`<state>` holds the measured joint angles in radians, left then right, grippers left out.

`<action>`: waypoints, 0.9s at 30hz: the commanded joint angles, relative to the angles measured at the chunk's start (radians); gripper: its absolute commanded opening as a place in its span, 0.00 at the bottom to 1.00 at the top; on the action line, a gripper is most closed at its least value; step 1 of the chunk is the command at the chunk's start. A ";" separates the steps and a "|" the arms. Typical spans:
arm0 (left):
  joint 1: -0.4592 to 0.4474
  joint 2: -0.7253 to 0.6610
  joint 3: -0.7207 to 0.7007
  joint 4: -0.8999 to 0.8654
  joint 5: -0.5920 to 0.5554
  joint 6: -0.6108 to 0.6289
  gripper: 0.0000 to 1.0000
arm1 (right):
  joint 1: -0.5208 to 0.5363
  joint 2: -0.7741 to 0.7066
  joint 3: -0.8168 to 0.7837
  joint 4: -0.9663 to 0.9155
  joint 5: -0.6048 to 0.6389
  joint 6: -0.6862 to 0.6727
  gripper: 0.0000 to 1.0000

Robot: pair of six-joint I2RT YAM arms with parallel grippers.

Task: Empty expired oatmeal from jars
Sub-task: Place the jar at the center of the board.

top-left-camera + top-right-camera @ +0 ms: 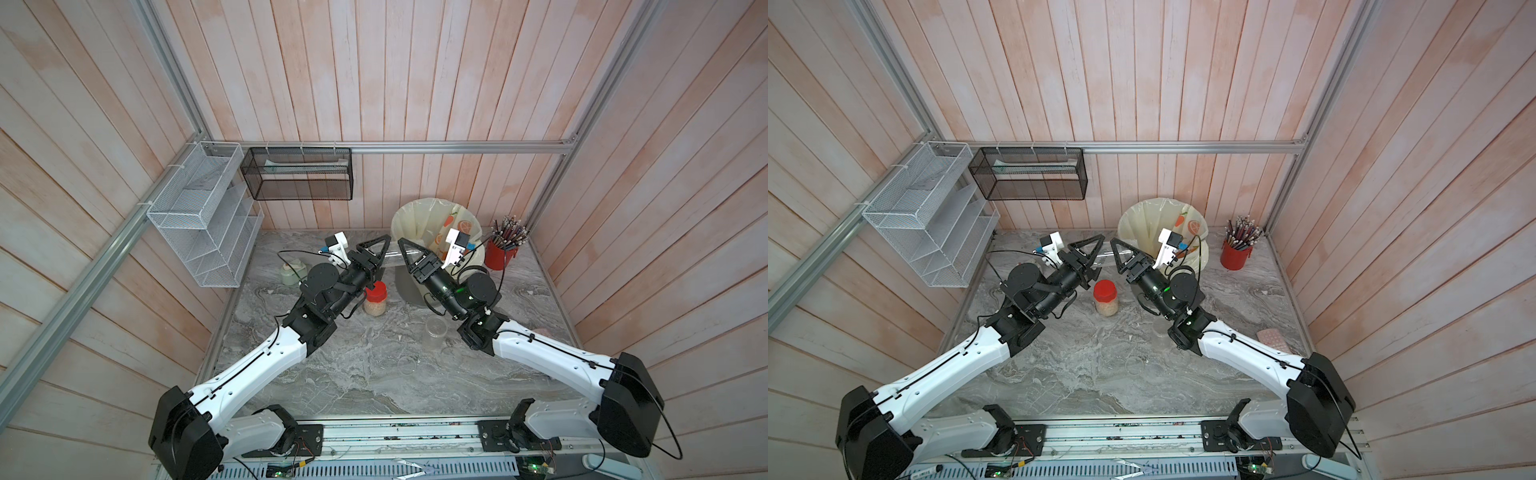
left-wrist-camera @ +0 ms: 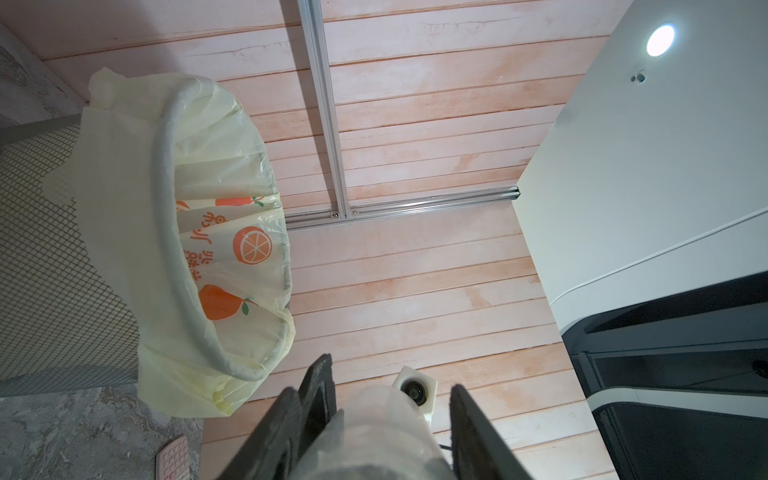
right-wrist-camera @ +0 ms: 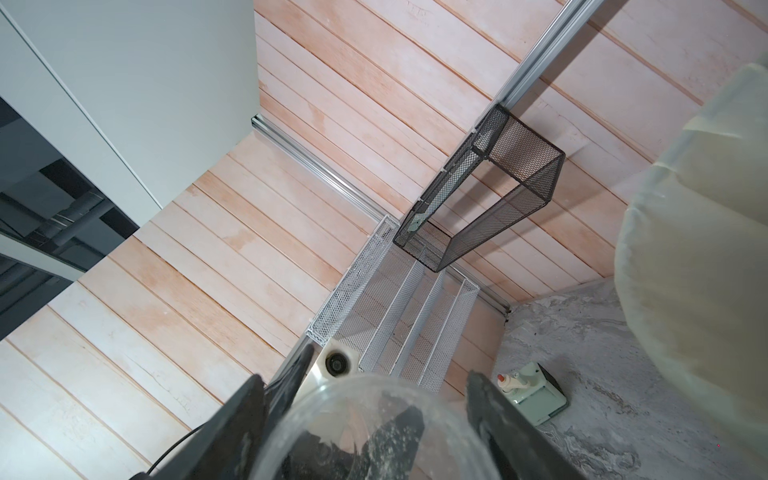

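A clear, empty jar (image 1: pixel 392 255) (image 1: pixel 1105 254) hangs on its side in the air, just left of the bin, between my two grippers. My left gripper (image 1: pixel 384 245) (image 2: pixel 374 390) is shut on its closed end (image 2: pixel 374 432). My right gripper (image 1: pixel 405 249) (image 3: pixel 363 376) has its jaws either side of the jar's open mouth (image 3: pixel 374 415); whether they press on it does not show. A red-lidded jar (image 1: pixel 375 299) (image 1: pixel 1105 297) stands upright on the table with oatmeal (image 1: pixel 375 308) in it. Another clear jar (image 1: pixel 435 332) stands open and empty beside my right arm.
The grey bin with a yellowish bag (image 1: pixel 415 216) (image 2: pixel 166 166) stands at the back. A red pencil cup (image 1: pixel 500 253) is to its right. A clear lid (image 1: pixel 406 365) lies mid-table. A green-white bottle (image 1: pixel 291 270) sits at the left, a pink pad (image 1: pixel 1273 338) at the right.
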<state>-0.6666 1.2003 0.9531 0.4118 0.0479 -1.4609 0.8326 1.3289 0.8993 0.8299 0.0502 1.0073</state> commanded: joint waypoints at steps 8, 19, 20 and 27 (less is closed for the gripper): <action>-0.014 -0.016 -0.049 0.066 0.040 -0.001 0.08 | 0.040 -0.013 -0.037 0.086 0.016 0.022 0.56; -0.016 -0.081 -0.180 0.064 0.058 -0.008 0.63 | 0.078 -0.066 -0.096 0.053 0.079 -0.003 0.30; -0.017 -0.089 -0.192 0.063 0.058 -0.006 0.64 | 0.084 -0.073 -0.101 0.043 0.087 -0.012 0.29; -0.015 -0.168 -0.286 0.017 0.044 -0.002 0.87 | 0.127 -0.117 -0.123 -0.060 0.146 -0.070 0.25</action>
<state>-0.6773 1.0607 0.6994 0.4713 0.0814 -1.4849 0.9443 1.2465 0.7815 0.7967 0.1482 0.9848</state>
